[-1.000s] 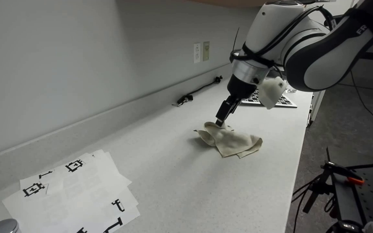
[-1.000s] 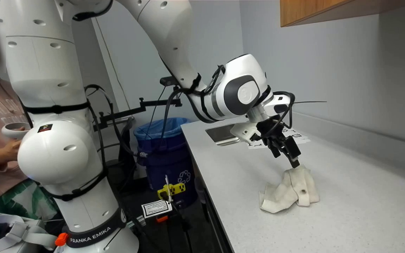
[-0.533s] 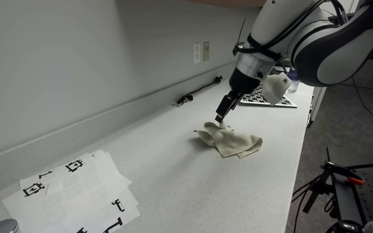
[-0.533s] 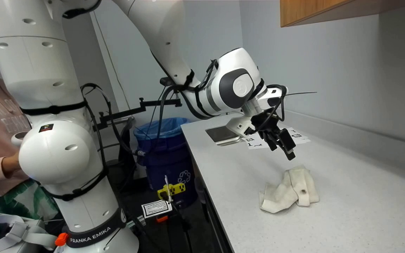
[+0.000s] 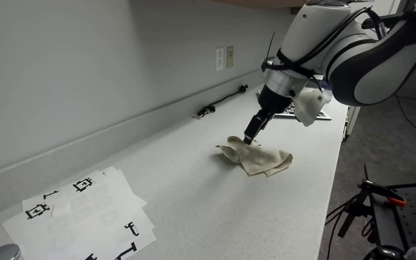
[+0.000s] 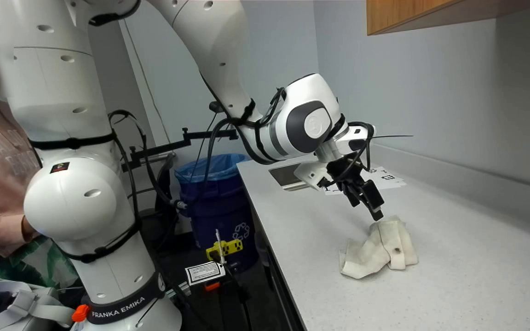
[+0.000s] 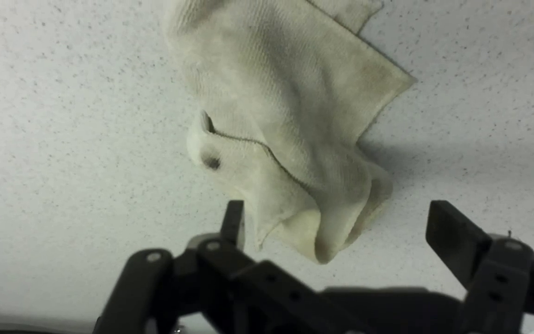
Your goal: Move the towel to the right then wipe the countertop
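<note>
The towel [image 7: 267, 83] lies crumpled on the pale, speckled countertop [image 5: 200, 216], taking up the upper middle of the wrist view, with a folded-over flap and a small dark spot toward its left side. The gripper [image 7: 336, 215] comes in from the bottom of that view, its black fingers [image 7: 454, 241] spread wide – one left of centre, one at the lower right – and they have hold of nothing. The towel's lower folds show between the fingertips; whether either tip touches the cloth, the pictures do not settle.

In an exterior view, the white arm [image 5: 312, 34] slants down from the upper right to the towel, right of centre. Overlapping printed sheets [image 5: 85, 216] lie at lower left, and a black cable [image 5: 207, 109] lies near the backsplash [image 5: 85, 150] in the upper middle, below two wall plates [image 5: 219, 59]. A checkered board [image 5: 287, 112] is partly hidden behind the wrist.

In an exterior view, the towel lies right of centre in the lower half – the gripper just by its top edge. A blue bin [image 6: 216, 211] stands mid-frame beyond the counter's edge, a wooden cabinet [image 6: 407, 16] juts in at upper right, and a person [image 6: 2, 179] in pink stands at far left.
</note>
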`<state>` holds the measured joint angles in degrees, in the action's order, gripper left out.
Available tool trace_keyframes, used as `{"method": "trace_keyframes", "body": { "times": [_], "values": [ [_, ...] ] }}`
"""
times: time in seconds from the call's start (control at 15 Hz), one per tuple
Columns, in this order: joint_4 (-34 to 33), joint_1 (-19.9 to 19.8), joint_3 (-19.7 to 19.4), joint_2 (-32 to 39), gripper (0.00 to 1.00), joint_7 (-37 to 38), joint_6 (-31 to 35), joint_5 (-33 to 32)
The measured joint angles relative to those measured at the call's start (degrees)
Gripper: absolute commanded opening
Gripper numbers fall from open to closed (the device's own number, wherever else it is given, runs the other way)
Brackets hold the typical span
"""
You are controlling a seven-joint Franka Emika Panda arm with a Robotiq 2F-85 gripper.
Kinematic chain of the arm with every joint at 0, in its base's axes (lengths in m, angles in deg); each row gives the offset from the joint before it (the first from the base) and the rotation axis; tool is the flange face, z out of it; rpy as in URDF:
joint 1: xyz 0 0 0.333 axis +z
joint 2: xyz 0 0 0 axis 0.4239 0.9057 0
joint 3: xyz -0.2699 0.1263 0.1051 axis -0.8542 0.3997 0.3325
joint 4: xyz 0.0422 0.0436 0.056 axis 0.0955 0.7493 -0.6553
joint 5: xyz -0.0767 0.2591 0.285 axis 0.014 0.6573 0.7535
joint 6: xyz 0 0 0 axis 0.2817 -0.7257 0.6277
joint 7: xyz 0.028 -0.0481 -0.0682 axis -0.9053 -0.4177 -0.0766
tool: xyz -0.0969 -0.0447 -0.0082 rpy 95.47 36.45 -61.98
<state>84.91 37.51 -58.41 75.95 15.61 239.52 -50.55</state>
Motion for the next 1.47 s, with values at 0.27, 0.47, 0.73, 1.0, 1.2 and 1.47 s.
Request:
{"method": "trace_keyframes", "body": {
  "times": [0.27, 0.47, 0.73, 1.0, 1.2, 1.47],
  "values": [
    [-0.01, -0.52, -0.05, 2.59, 1.0, -0.12, 2.35, 0.01],
    [-0.06, -0.92, -0.05, 4.67, 0.91, -0.26, 3.23, 0.08],
    [-0.47, -1.64, 0.04, 7.01, 0.94, -0.49, 4.07, 0.37],
    [-1.6, -2.78, 0.3, 8.68, 1.0, -1.0, 4.11, 0.52],
    [-3.04, -4.04, 0.76, 10.19, 0.97, -2.01, 4.11, 1.11],
    [-5.19, -6.34, 2.85, 12.52, 0.64, -3.59, 4.11, 2.64]
  ]
}}
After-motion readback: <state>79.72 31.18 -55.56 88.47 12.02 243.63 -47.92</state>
